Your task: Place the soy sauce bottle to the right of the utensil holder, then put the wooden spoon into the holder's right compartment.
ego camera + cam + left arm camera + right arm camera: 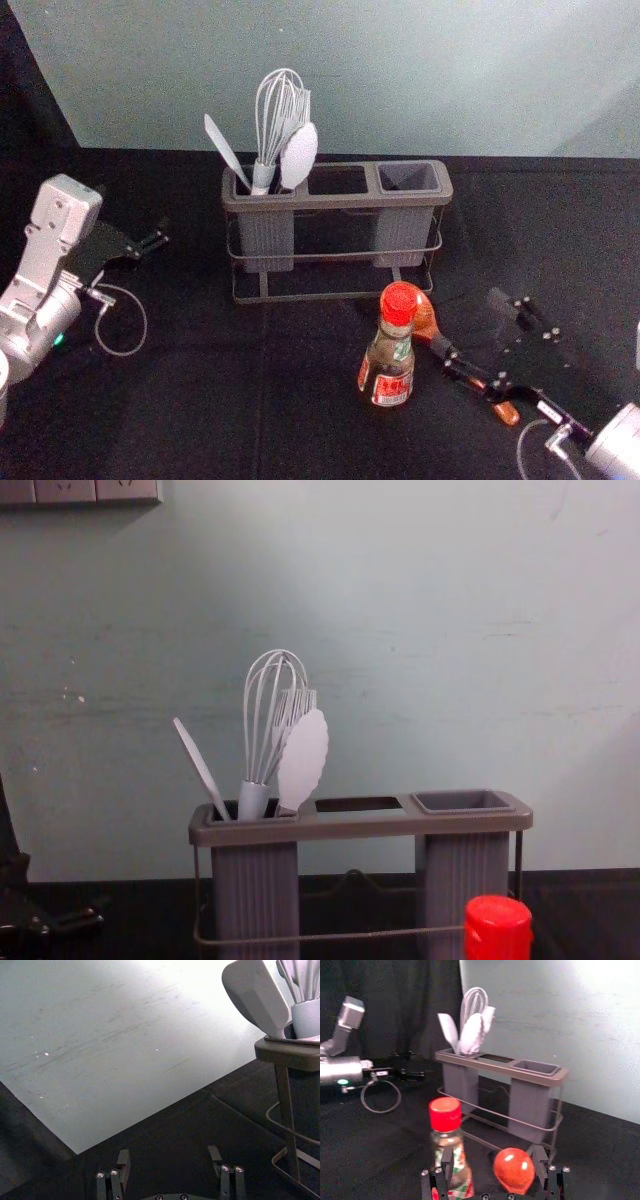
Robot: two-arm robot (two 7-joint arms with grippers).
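Since the utensil holder (340, 201) stands beyond the spread right gripper (493, 1155), the soy sauce bottle (388, 365) just left and the wooden spoon (424, 318) beneath, bottle-placing looks first: shift left, grasp. Open table (540, 220) lies ahead-right, past the holder's edge. Left gripper (169, 1151), fingers apart, idles far left.

- Left pincer (158, 238): nine o'clock, head view; jaws apart.
- Right pincer (468, 322): four o'clock, same view; jaws apart, forearm directed toward ten o'clock.
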